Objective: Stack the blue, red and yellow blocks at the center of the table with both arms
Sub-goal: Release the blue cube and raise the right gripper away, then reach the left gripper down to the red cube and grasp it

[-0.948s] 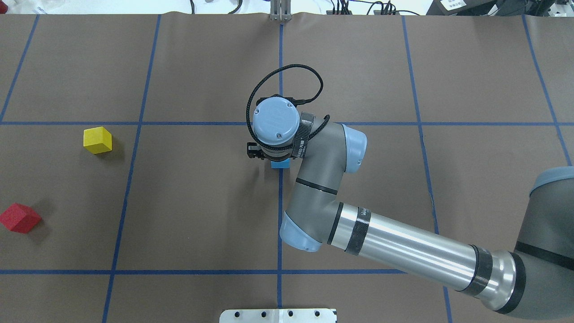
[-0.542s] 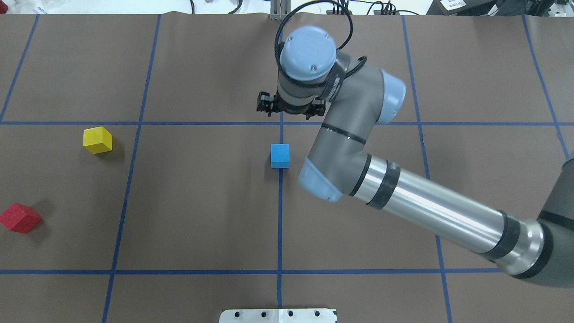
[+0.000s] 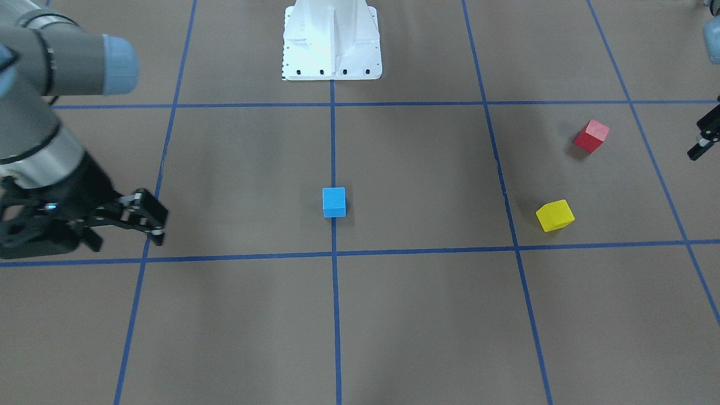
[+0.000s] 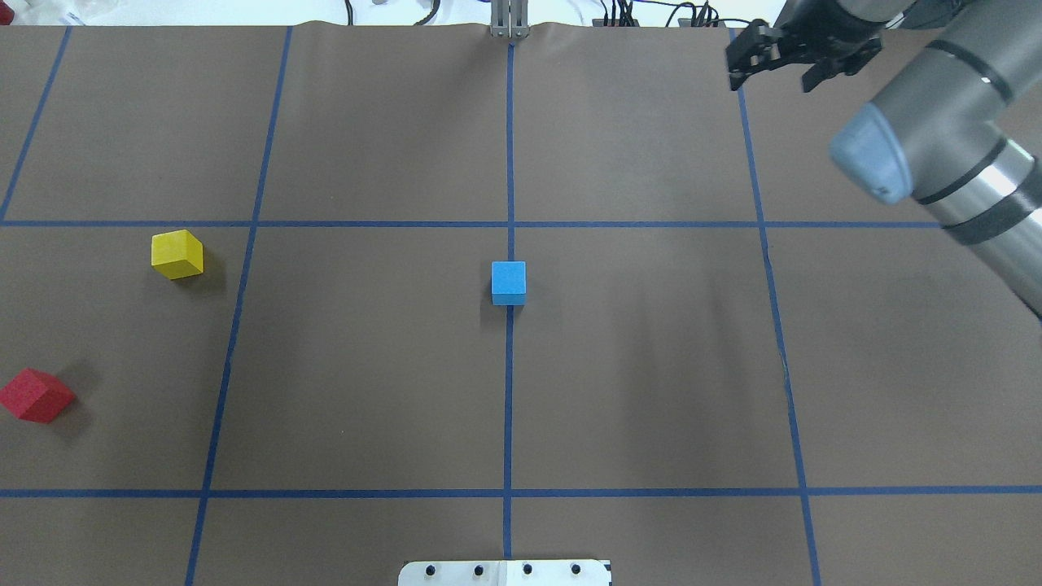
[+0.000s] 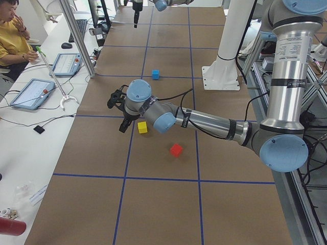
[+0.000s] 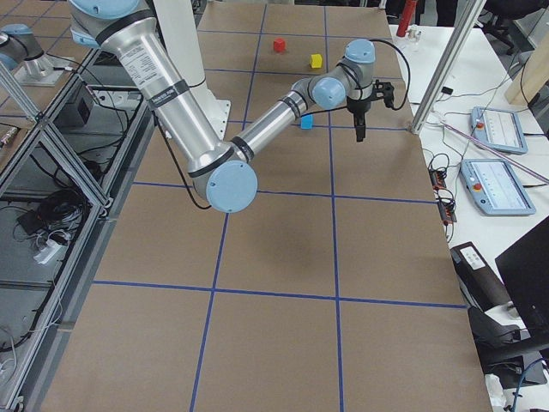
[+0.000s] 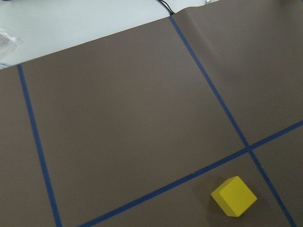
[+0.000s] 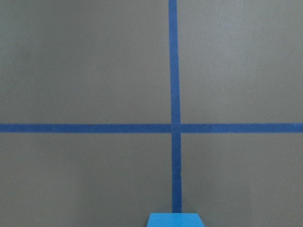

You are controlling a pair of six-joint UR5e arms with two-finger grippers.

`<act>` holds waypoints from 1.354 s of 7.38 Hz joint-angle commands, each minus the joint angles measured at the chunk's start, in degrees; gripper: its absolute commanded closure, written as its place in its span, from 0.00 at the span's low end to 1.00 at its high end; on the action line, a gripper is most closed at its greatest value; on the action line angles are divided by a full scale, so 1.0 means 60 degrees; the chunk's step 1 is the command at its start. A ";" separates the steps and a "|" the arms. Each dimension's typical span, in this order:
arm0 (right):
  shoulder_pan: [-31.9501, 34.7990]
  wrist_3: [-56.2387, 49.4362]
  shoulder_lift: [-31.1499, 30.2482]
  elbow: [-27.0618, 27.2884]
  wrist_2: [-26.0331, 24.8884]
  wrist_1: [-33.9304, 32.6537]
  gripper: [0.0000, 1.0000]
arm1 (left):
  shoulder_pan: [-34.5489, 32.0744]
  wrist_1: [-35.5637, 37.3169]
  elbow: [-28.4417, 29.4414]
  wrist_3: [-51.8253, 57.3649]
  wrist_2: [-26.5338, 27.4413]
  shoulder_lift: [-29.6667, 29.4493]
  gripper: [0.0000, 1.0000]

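Observation:
The blue block (image 4: pixel 509 282) sits alone on the centre grid line of the table (image 4: pixel 366 366), also seen as the blue block (image 3: pixel 334 202). My right gripper (image 4: pixel 772 77) is open and empty, high at the far right, well away from it. The yellow block (image 4: pixel 177 254) and red block (image 4: pixel 36 395) lie on the left side. My left gripper (image 5: pixel 117 112) hovers beside the yellow block (image 5: pixel 142 127) with its fingers apart and nothing between them. Only one of its fingers (image 3: pixel 699 147) shows in the front view. The left wrist view has the yellow block (image 7: pixel 234 196) at its lower right.
The white pedestal (image 4: pixel 505 572) stands at the table's near edge. A person (image 5: pixel 13 35) sits at a side desk with control tablets (image 5: pixel 30 92) past the far edge. Metal posts (image 5: pixel 76 38) rise along that edge.
The right gripper let go of the blue block, rose, and swung away to the far right. The blue block stays at the centre. Yellow and red blocks have not moved.

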 commanded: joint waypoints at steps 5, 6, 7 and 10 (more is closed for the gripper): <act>0.2819 -0.5635 -0.3205 0.0152 0.1668 0.0697 0.00 | 0.3441 -0.3413 -0.0346 -0.0176 0.2931 0.2806 0.00; 0.2819 -0.5635 -0.3234 0.0167 0.1667 0.0712 0.00 | 0.3894 -0.3873 -0.0347 -0.0233 0.3004 0.3250 0.00; 0.2819 -0.5635 -0.3235 0.0167 0.1653 0.0712 0.00 | 0.4392 -0.3950 -0.0332 -0.0814 0.3178 0.3371 0.00; 0.2819 -0.5649 -0.3235 0.0167 0.1653 0.0712 0.00 | 0.5656 -0.4577 -0.0274 -0.1450 0.4264 0.3954 0.00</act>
